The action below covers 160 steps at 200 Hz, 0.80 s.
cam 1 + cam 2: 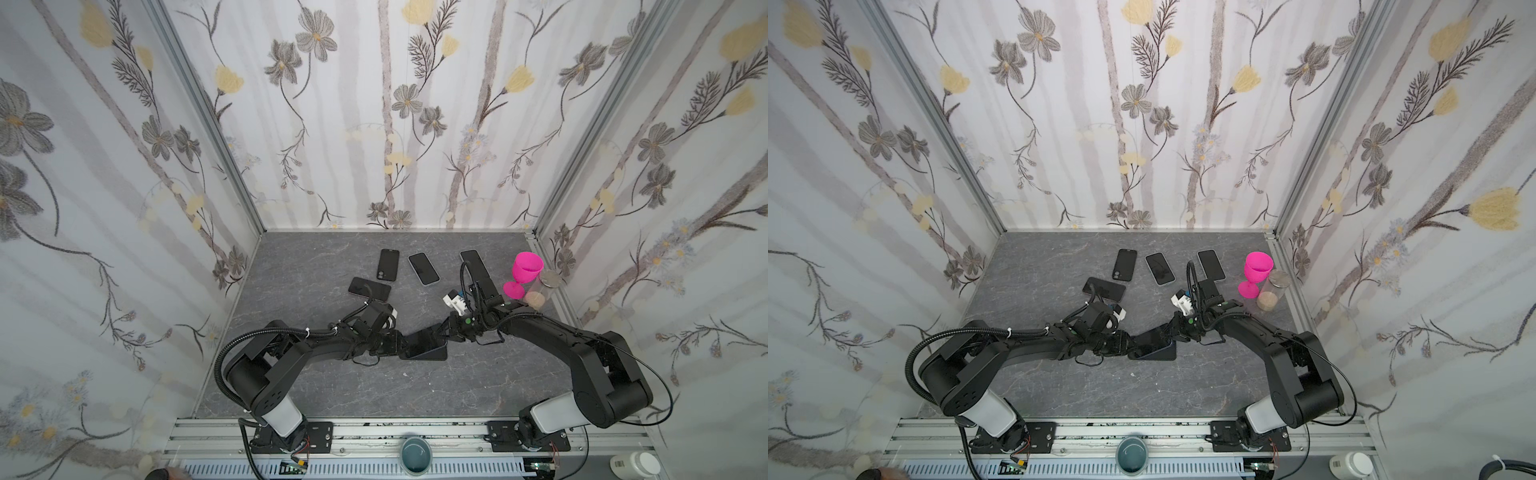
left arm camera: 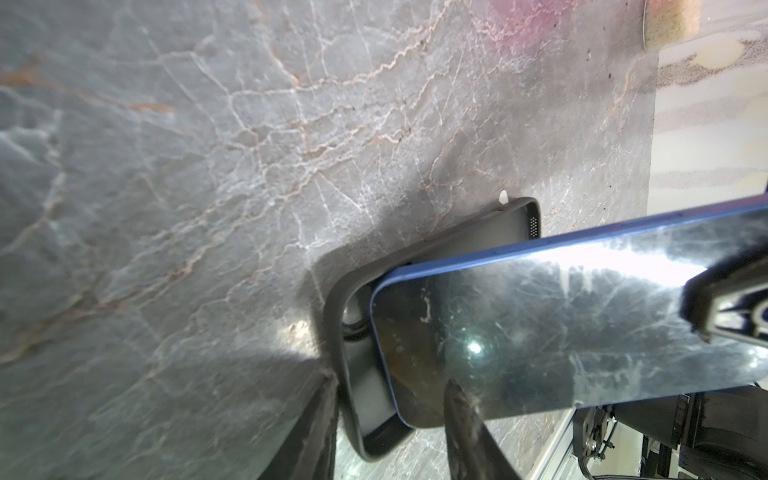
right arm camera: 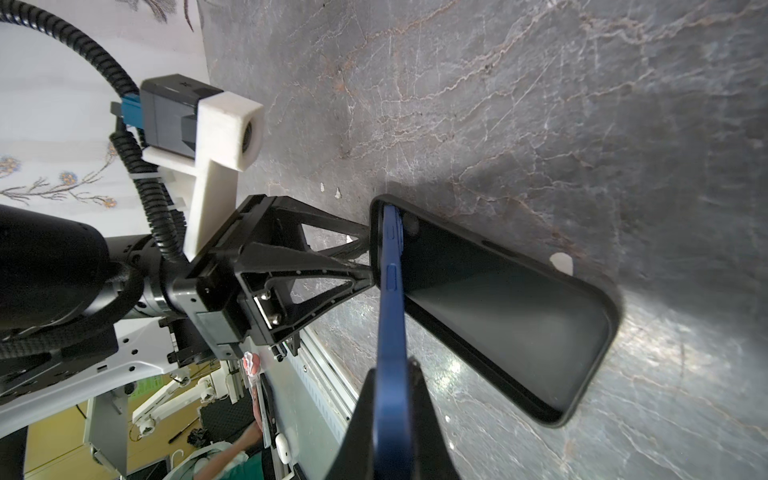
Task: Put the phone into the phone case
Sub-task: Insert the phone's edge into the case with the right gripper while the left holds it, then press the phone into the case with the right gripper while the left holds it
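– Right claw (image 3: 399, 374) clamps our blue phone (image 3: 390, 299) by one end, tilted, its far end inside the phone case (image 3: 519, 324).
– We see the left claw (image 3: 368, 251) braced against that case's end on the worktop (image 3: 540, 104).

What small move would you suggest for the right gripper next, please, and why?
Probably pivot the phone down flat. The right gripper is shut on its raised end. Its far end already sits inside the end wall of the phone case, where the left gripper appears to brace the case, while the rest of the case lies open beneath.
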Each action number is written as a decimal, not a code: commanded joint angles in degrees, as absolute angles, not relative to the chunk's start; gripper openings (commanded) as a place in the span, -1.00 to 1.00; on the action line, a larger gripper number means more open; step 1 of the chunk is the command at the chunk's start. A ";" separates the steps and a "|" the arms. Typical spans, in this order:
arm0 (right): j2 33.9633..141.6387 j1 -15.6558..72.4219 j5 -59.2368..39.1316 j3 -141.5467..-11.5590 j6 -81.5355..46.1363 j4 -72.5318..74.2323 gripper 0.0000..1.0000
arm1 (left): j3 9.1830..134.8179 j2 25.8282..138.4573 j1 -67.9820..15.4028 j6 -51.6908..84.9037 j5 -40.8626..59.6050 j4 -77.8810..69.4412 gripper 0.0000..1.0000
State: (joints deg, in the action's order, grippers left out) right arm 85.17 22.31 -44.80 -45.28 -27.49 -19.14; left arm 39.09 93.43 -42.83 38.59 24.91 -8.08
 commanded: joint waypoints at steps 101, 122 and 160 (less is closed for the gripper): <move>85.49 19.85 -49.26 -37.24 -31.02 -10.25 -1.00 | 38.80 92.98 -43.75 42.66 27.46 -12.40 -0.19; 85.69 19.54 -49.67 -36.35 -31.46 -9.29 -1.00 | 38.90 92.91 -44.01 43.48 28.08 -13.19 -0.20; 85.67 18.39 -49.74 -34.65 -31.46 -8.31 -1.00 | 38.50 92.07 -44.57 45.47 28.65 -14.74 -0.20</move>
State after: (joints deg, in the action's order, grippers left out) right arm 85.47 18.83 -51.94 -35.79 -31.03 -7.14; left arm 38.68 93.06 -44.01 43.44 25.15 -9.08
